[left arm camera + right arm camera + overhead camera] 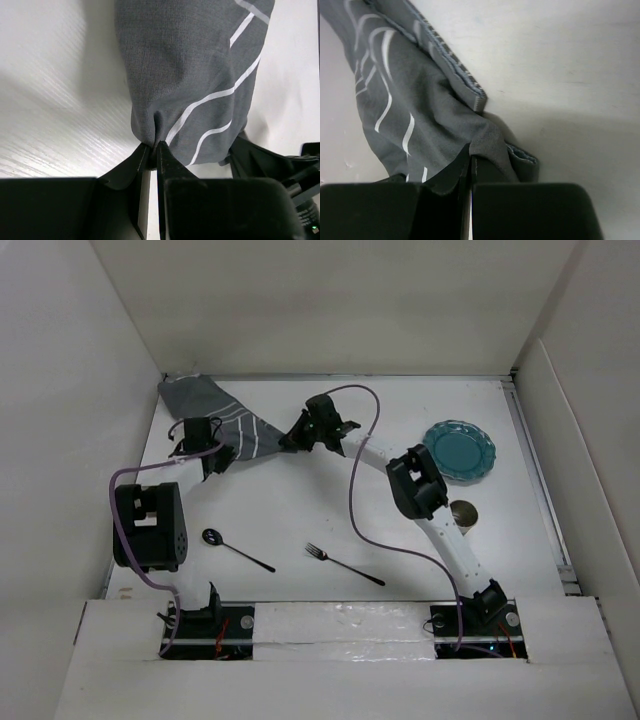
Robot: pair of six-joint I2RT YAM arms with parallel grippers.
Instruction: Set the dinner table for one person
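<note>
The dinner table (pixel 300 508) runs widest left to right in the top view. The striped grey placemat (pixel 215 405) lies bunched at its far-left corner, long axis slanting toward centre. The left gripper (pixel 152 146) and right gripper (pixel 471 156) are each clamped on its cloth.

We logged left arm (pixel 150 525) and right arm (pixel 455 545) white links, black joints; looping purple cables (pixel 352 490) on both; left gripper (pixel 152 145), right gripper (pixel 470 156) matte black.
</note>
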